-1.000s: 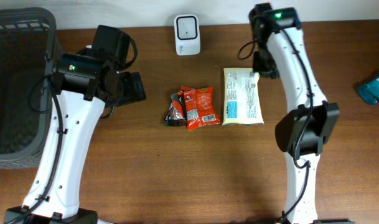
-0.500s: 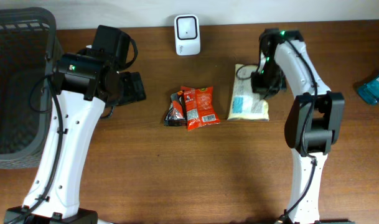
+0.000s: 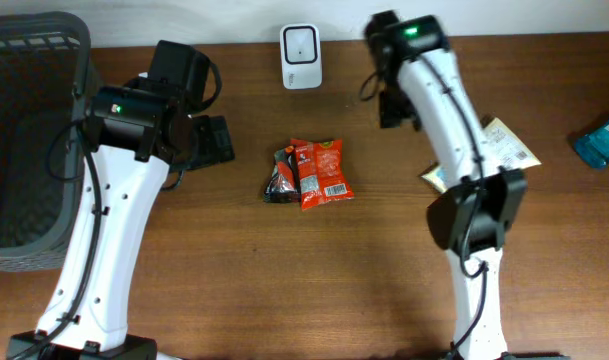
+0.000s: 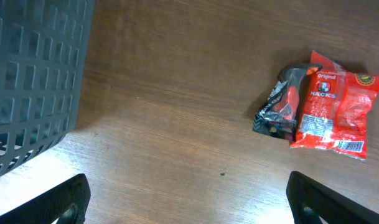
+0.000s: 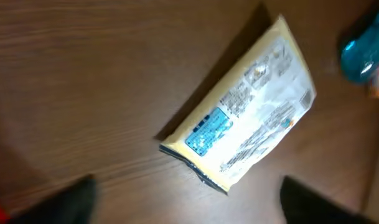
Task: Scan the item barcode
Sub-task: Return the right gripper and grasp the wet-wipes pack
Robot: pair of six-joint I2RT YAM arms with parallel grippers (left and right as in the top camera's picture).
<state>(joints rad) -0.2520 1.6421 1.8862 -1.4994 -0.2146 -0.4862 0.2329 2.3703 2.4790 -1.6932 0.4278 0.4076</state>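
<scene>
Tabletop (image 3: 284,260) now bears cream packet (image 5: 242,134) farther right, dropped; left fingers (image 4: 65,202) spread, right fingers (image 5: 326,202) seemingly too.

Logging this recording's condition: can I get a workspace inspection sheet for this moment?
Surface: brown wooden table.
Job's things: white scanner at far edge; red packet against dark packet; pale packet lying flat at right.
Clutter: grey basket left; blue item right edge.
Grippers: left gripper open, empty; right gripper open, empty.
Cables: black cables along left arm and right arm.
Surroundings: nothing seen.
</scene>
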